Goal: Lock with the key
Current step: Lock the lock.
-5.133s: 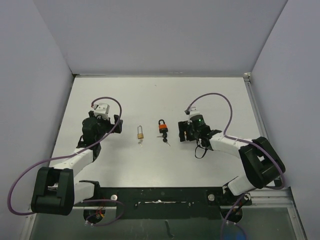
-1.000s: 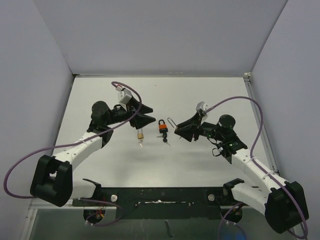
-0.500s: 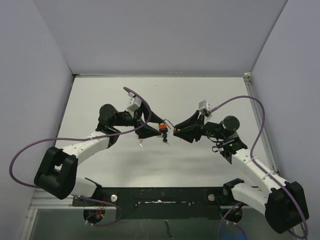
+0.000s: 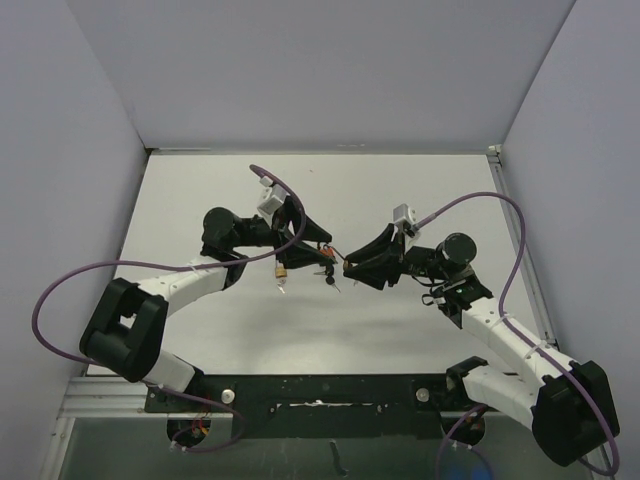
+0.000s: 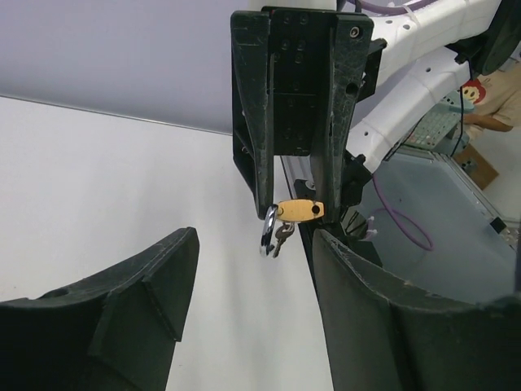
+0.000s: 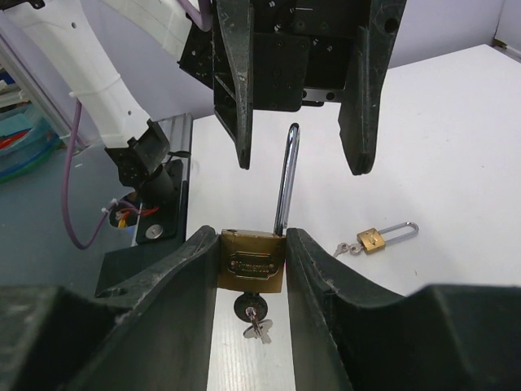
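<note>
A brass padlock (image 6: pixel 251 261) is clamped between the right gripper's (image 6: pixel 252 241) fingers, shackle (image 6: pixel 285 179) raised open and key (image 6: pixel 251 308) hanging beneath. Just ahead, the left gripper (image 6: pixel 301 161) is spread, grasping nothing. A second padlock (image 6: pixel 373 239) is seen on the table (image 6: pixel 456 147) beyond.

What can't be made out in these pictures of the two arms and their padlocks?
- Right wrist view: the held brass padlock shows only one leg of its shackle, so latched or not is unclear; its lettering is blurred.
- Top view: the orange padlock is mostly covered by the left fingers; neither wrist view shows it.
- Top view: the held padlock is too small, tucked between the right fingers.
</note>
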